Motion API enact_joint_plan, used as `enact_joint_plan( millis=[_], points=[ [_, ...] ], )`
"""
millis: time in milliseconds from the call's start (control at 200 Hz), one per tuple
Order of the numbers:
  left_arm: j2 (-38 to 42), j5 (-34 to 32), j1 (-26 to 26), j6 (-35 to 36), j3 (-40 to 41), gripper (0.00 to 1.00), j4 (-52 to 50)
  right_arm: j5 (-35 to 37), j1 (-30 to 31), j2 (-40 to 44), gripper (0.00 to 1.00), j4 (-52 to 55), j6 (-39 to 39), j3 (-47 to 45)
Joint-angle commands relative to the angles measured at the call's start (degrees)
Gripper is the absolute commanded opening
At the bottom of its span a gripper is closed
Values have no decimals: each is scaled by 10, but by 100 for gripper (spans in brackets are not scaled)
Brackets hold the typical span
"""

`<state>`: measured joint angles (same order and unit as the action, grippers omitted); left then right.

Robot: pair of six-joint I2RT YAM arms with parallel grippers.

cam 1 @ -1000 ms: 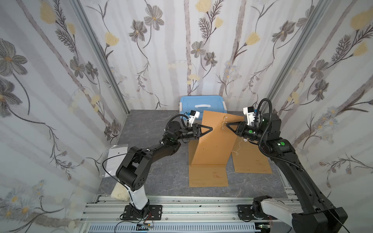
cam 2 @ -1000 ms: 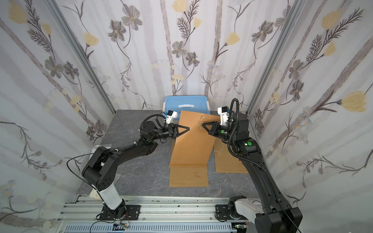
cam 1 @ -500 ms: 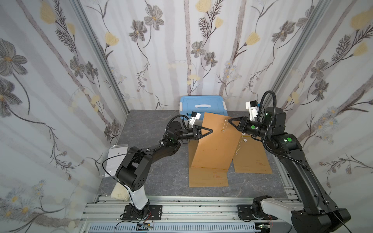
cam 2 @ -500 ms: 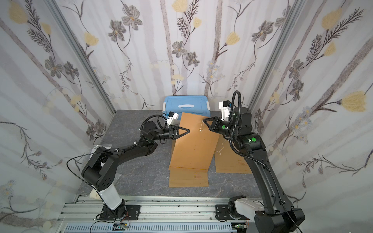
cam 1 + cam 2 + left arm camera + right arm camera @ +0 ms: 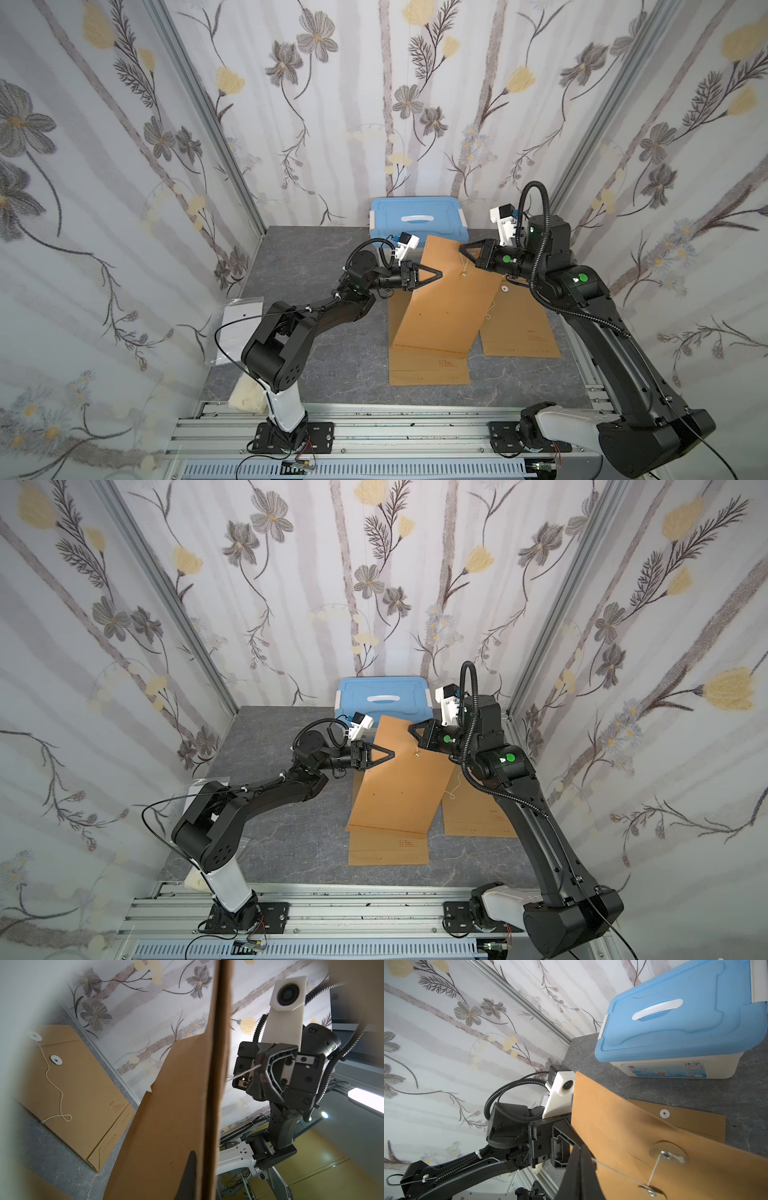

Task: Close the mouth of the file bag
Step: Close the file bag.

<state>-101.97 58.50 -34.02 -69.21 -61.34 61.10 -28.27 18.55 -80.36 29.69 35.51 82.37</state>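
Note:
The brown file bag (image 5: 444,303) (image 5: 399,787) stands tilted, its top end lifted and its lower end above another file bag that lies flat on the table. My left gripper (image 5: 438,272) (image 5: 392,754) is shut on the bag's left edge; in the left wrist view the bag (image 5: 216,1064) runs edge-on past my finger (image 5: 190,1174). My right gripper (image 5: 461,248) (image 5: 410,728) (image 5: 580,1167) is shut on the bag's white string (image 5: 616,1174), which runs taut to a round button (image 5: 667,1154) (image 5: 464,274) near the mouth. The left wrist view shows the right gripper (image 5: 260,1066) pinching the string (image 5: 241,1074).
A third file bag (image 5: 519,320) (image 5: 83,1088) lies flat to the right, its string loose. A blue-lidded box (image 5: 415,218) (image 5: 685,1022) stands at the back. A white plastic sheet (image 5: 239,328) lies at the left edge. Wallpapered walls close in three sides.
My right arm has risen and drawn its gripper up and a little back, pulling the string. The left gripper has kept its hold with almost no movement.

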Motion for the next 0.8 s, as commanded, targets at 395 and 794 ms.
enact_joint_plan(
  millis=[395,794],
  points=[
    [-5,-36,2,-59,-10,0,93,20,66,-5,0,-70,20,-46],
    [-49,-73,4,-160,-42,0,197,12,63,60,0,-170,49,-187]
  ],
)
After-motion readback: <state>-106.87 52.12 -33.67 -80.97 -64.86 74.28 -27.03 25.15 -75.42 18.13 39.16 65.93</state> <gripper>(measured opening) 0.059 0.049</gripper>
